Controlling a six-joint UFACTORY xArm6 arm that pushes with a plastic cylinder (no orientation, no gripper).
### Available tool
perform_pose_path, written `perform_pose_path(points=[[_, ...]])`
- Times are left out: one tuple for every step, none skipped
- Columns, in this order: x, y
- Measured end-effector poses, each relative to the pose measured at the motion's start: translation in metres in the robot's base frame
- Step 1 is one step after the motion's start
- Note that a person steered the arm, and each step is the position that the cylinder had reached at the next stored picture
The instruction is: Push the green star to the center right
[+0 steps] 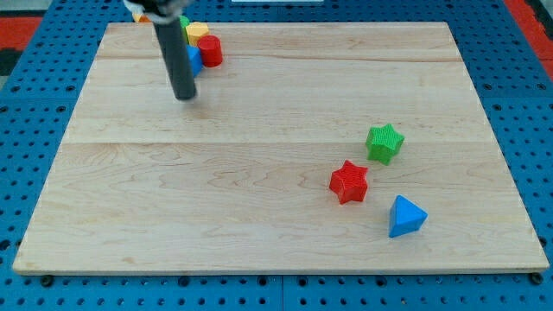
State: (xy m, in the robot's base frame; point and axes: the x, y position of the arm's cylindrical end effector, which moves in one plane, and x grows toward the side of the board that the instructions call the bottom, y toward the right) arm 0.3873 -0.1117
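- Green star on the tabletop, right of centre, just above and right of the red star.
- Blue triangular block below both.
- My tip at upper left, well apart from the green star; no gripper on the rod, nothing held.
- Beside the rod: red cylinder, blue block, yellow block, perhaps touching one another.

A pale wooden board lies on a blue perforated surface.

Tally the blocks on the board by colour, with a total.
Green: 2, the green star and a green block mostly hidden behind the rod
Red: 2, red star, red block
Blue: 2, blue triangle, blue block
Yellow: 2, yellow block, yellow-orange block at the top edge left of the rod
Total: 8
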Motion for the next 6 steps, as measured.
perform_pose_path(points=[[0.059, 0.038], [0.092, 0.109], [0.079, 0.177], [0.074, 0.241], [0.075, 0.294], [0.072, 0.339]])
